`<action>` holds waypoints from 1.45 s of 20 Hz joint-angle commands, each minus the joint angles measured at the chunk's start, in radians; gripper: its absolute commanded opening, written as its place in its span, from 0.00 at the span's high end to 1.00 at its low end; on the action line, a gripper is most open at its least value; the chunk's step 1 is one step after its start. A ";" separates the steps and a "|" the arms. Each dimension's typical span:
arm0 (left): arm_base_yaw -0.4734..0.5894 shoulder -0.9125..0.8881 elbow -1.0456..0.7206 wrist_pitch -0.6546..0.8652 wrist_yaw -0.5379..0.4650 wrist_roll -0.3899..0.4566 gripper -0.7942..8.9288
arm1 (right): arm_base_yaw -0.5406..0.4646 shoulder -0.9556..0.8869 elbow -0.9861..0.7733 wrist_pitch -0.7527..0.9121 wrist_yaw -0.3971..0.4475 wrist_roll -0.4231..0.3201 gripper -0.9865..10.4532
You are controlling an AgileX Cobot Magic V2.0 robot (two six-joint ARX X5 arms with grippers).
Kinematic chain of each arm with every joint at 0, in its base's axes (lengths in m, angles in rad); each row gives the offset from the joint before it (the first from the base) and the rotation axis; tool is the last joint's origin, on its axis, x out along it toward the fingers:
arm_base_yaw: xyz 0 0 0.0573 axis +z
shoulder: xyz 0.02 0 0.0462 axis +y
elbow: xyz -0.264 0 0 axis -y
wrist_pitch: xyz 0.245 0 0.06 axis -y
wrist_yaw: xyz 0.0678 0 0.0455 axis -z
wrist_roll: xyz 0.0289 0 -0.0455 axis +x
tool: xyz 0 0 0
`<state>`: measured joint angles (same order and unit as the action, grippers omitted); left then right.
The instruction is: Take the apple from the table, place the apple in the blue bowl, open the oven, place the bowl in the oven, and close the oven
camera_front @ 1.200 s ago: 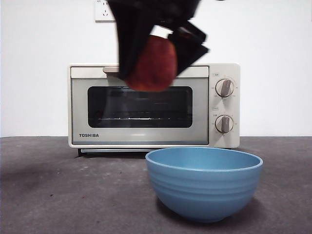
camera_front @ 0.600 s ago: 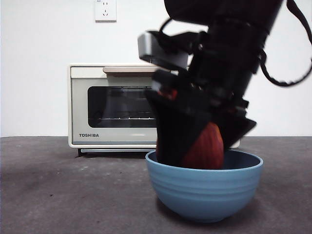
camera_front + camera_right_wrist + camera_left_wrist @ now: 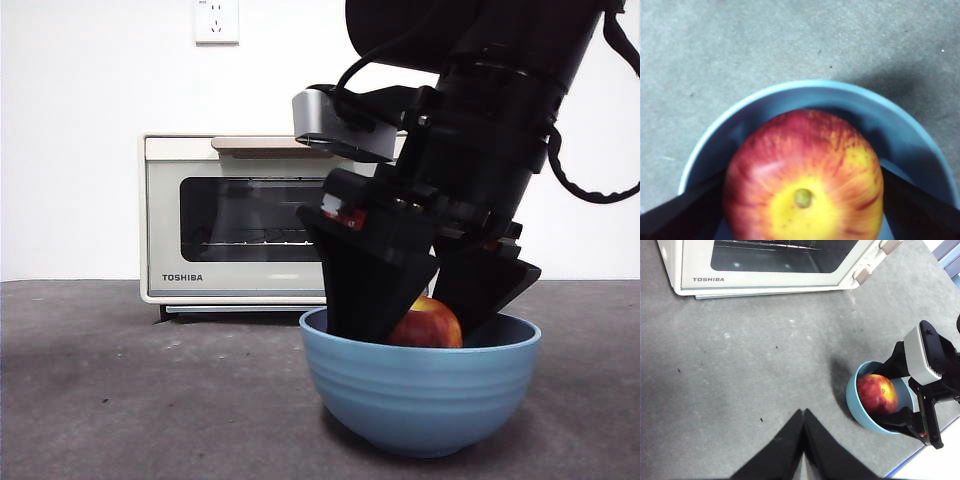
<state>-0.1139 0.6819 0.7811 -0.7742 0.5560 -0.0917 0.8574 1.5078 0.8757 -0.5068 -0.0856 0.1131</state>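
The red and yellow apple (image 3: 428,325) (image 3: 876,392) (image 3: 802,170) lies inside the blue bowl (image 3: 420,400) (image 3: 852,401) (image 3: 790,95), which stands on the dark grey table (image 3: 150,400) at the near right. My right gripper (image 3: 420,310) (image 3: 892,395) reaches down into the bowl, open, with one jaw on each side of the apple. The cream Toshiba oven (image 3: 230,220) (image 3: 775,265) stands behind with its door shut. My left gripper (image 3: 803,415) hangs shut and empty above bare table, well to the side of the bowl.
A wall socket (image 3: 216,20) sits on the white wall above the oven. The right arm's dark bulk hides the oven's right side and knobs in the front view. Bare table (image 3: 740,365) stretches between the oven and the bowl.
The right gripper carried the apple from high in front of the oven down into the bowl. Its jaws have since spread, and the apple now rests lower in the bowl.
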 commanded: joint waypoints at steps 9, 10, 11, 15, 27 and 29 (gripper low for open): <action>-0.048 0.060 0.021 0.196 0.005 -0.079 0.91 | -0.005 -0.281 0.081 -0.158 0.082 0.014 0.52; -0.064 0.079 0.022 0.230 0.005 -0.086 0.91 | -0.005 -0.323 0.088 -0.184 0.134 0.019 0.52; -0.083 0.102 0.026 0.265 -0.001 -0.089 0.91 | -0.006 -0.371 0.088 -0.209 0.194 0.027 0.52; -0.169 0.227 0.059 0.418 -0.079 -0.137 0.91 | -0.071 -0.514 0.088 -0.427 0.353 0.084 0.52; -0.265 0.585 0.267 0.648 -0.225 -0.094 0.91 | -0.177 -0.624 0.087 -0.660 0.371 0.161 0.52; -0.266 0.637 0.300 0.662 -0.229 -0.072 0.91 | -0.176 -0.631 0.087 -0.668 0.371 0.167 0.52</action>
<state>-0.3717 1.2911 1.0512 -0.1253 0.3336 -0.1963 0.6735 0.8730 0.9485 -1.1759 0.2848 0.2569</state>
